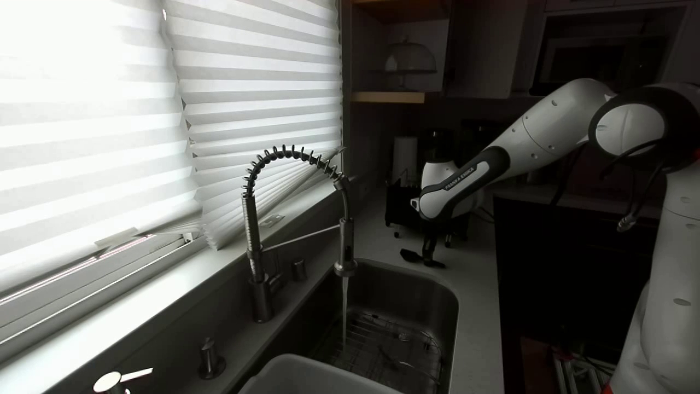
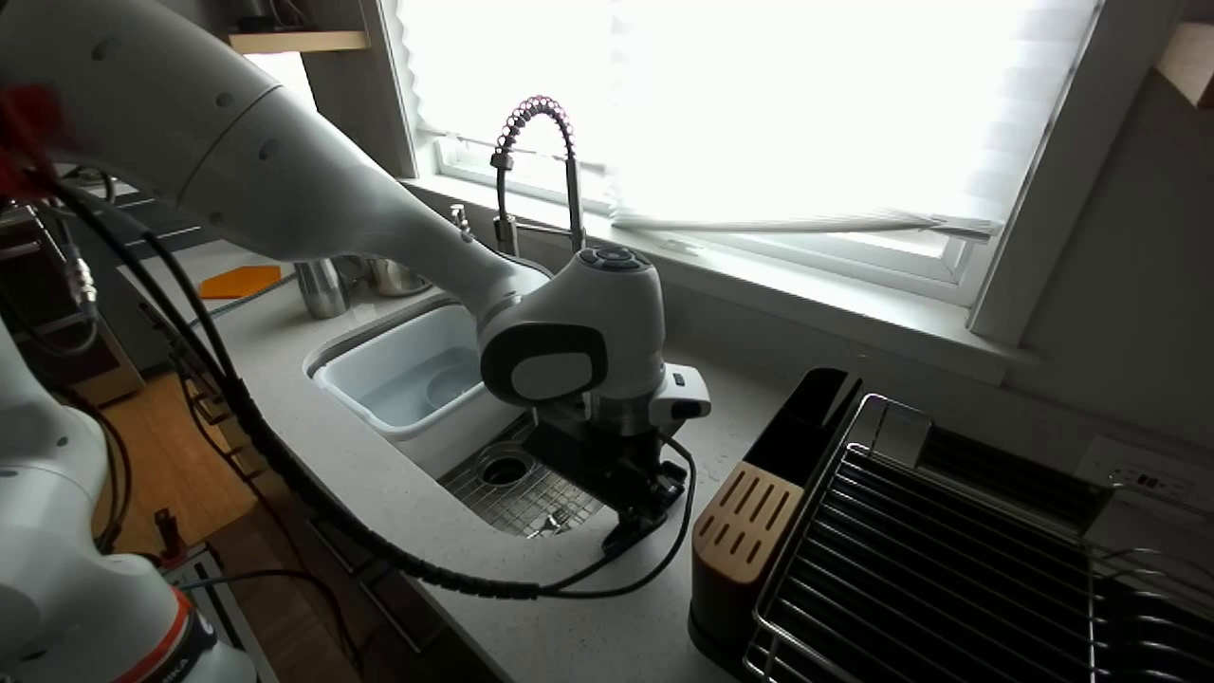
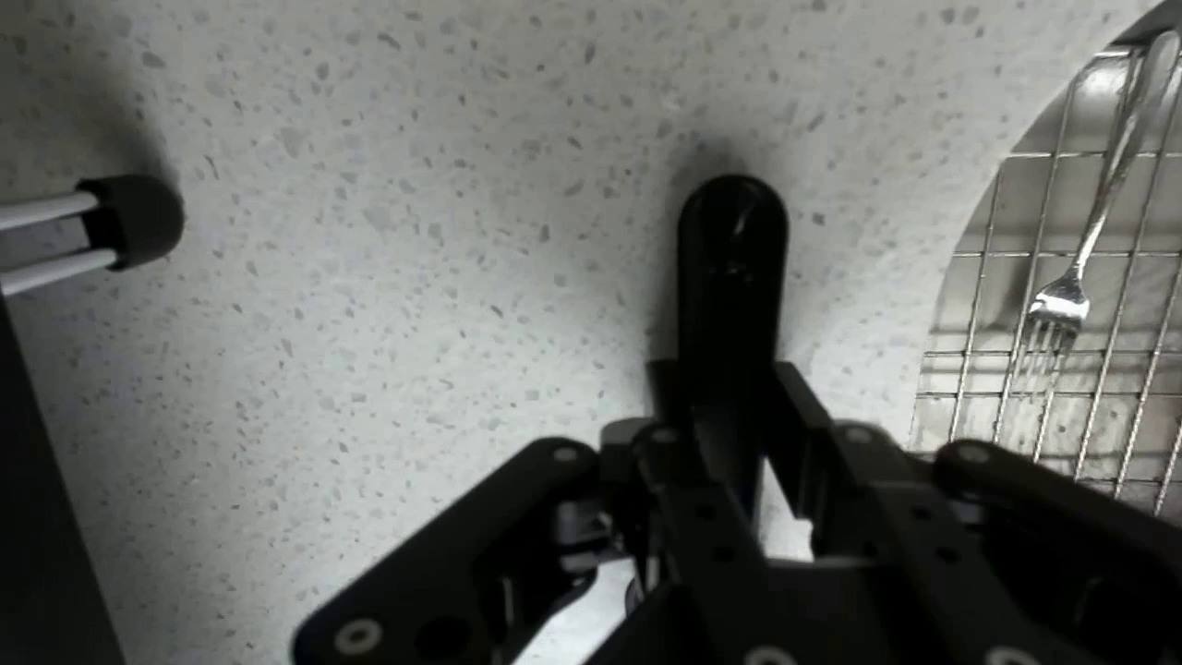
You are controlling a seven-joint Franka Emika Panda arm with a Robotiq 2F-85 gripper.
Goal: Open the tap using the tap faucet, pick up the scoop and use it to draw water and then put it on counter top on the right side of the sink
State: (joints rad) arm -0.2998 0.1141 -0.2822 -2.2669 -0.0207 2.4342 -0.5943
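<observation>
While tracing down the wrist view, find the slim black scoop (image 3: 734, 268) clasped in the Robotiq gripper (image 3: 729, 388), with a finger close on either side. Points almost straight up that view with a rounded, glossy end. Has the long axis crosswise over the counter top (image 3: 416, 305), roughly parallel to the short end of the metal sink (image 1: 402, 290) and near a rounded corner of the basin. Turns, in an exterior view, a broader end toward the pleated window blind (image 1: 257, 71) and a narrower one toward the front edge of the counter top. Sits very low; cannot tell whether touching the surface or slightly raised. Partly hidden by the fingers at mid-length.

See pale grey underneath, speckled with darker chips, softly shadowed around the scoop. Note a thin stream of water (image 1: 344, 312) running from the spring-necked chrome tap (image 1: 251, 224) into the sink, near a white tub (image 2: 465, 432) set in the same basin. Spot a fork (image 3: 1100, 208) slanted on the wire grid (image 3: 1096, 395) at the bottom. On the side away from the sink, find a knife holder (image 2: 747, 517) with slotted wooden top, then a wire dish rack (image 2: 929, 569). See daylight glowing through the blind, crooked along the lower edge. Farther back, make out a glass cake dome (image 1: 411, 57) on a dim shelf (image 1: 388, 97) and, lower down, a white upright roll (image 1: 404, 156).
</observation>
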